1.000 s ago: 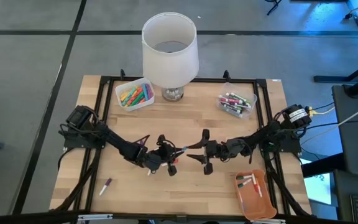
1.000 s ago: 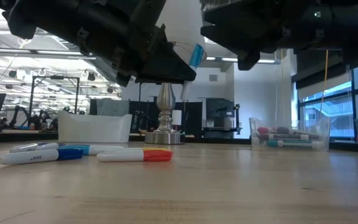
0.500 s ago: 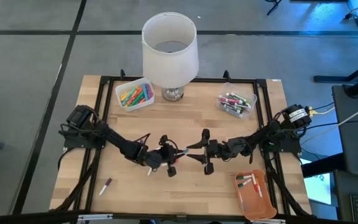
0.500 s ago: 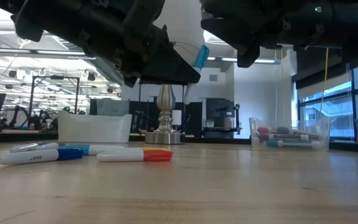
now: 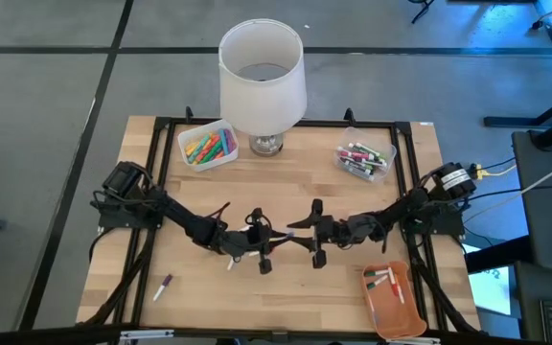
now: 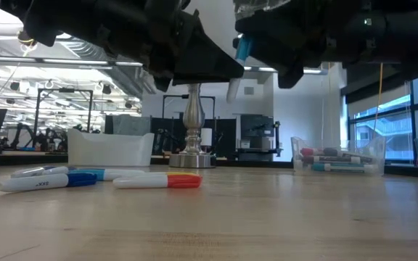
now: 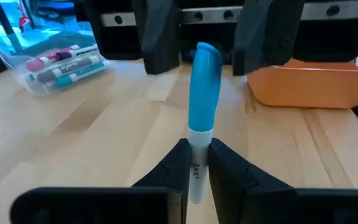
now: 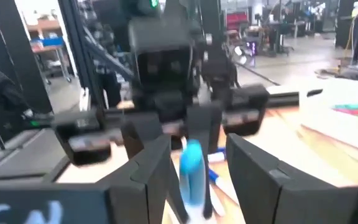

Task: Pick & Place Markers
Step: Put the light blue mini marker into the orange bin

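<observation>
- Mid-handover above the table's middle: my left gripper (image 7: 196, 163) pinches the white barrel of a blue-capped marker (image 7: 202, 112).
- My right gripper (image 8: 194, 162), fingers parted, brackets the cap.
- Next, I judge: right closes, left lets go.

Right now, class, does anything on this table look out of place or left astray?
One purple marker lies alone near the table's front left corner, apart from the bins; at least four more markers lie loose on the wood.

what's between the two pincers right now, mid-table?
A blue-capped marker: the left pincer is shut on its white barrel, and the cap end reaches between the open fingers of the right pincer. Both wrist views show it.
</observation>
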